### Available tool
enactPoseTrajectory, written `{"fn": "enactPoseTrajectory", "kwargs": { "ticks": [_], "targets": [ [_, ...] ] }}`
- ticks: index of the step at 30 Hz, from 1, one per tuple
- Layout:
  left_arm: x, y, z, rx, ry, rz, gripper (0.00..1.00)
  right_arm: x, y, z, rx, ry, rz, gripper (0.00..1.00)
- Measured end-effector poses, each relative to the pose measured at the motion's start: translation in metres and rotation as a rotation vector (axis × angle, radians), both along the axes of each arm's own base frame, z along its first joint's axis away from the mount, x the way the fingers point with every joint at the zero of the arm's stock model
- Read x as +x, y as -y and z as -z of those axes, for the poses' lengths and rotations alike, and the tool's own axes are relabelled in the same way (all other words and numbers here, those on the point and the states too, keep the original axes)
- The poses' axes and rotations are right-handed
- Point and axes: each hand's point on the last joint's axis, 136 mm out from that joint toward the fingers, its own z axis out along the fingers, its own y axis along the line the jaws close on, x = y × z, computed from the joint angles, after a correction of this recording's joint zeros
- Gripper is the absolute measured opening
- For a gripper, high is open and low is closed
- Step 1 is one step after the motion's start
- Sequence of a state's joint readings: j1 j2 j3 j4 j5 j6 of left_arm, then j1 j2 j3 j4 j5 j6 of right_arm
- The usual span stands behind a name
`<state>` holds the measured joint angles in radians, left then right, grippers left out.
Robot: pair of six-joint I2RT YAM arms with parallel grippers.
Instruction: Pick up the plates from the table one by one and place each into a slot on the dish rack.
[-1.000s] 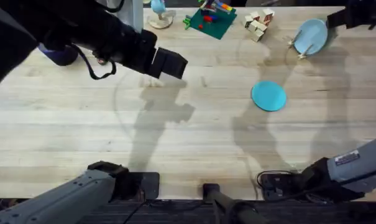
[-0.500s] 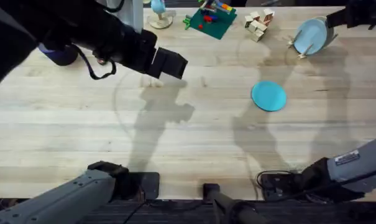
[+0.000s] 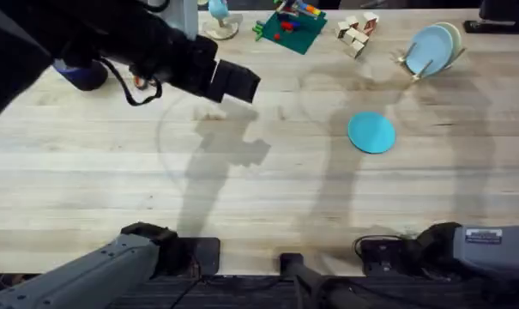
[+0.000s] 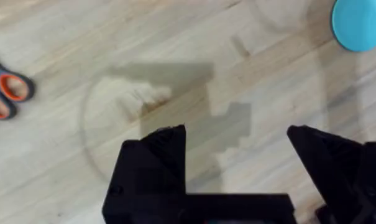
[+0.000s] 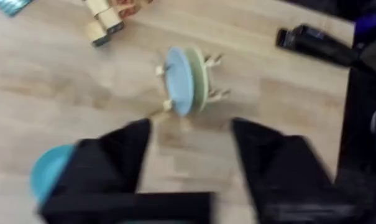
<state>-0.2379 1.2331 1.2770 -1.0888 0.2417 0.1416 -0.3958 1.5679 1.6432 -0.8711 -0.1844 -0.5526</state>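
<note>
Right gripper (image 5: 188, 168) is empty, fingers spread, looking down on the dish rack (image 3: 411, 64), which holds a pale blue plate (image 3: 428, 50) and a pale green plate (image 3: 450, 36) upright in neighbouring slots. Teal-blue plate (image 3: 371, 132) lies flat on the table (image 3: 268, 197), well apart from the rack. Left gripper (image 4: 234, 168) is also spread and empty, hovering over bare wood. Next, I'd approach the teal plate's rim low, pinch the edge, tilt upright, then feed it into a free slot without bumping the other two.
</note>
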Motion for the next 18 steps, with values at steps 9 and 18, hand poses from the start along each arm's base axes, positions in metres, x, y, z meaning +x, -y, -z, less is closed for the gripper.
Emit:
{"fn": "enactPoseTrajectory", "kwargs": {
  "ticks": [9, 18],
  "targets": [
    [0.022, 0.005, -0.015, -0.026, 0.108, 0.0, 0.993, -0.089, -0.037, -0.014, 0.138, -0.15, 0.101, 0.995],
    [0.034, 0.008, -0.024, -0.041, 0.17, 0.0, 0.993, -0.169, -0.071, -0.057, 0.181, -0.072, 0.183, 0.996]
  ]
}}
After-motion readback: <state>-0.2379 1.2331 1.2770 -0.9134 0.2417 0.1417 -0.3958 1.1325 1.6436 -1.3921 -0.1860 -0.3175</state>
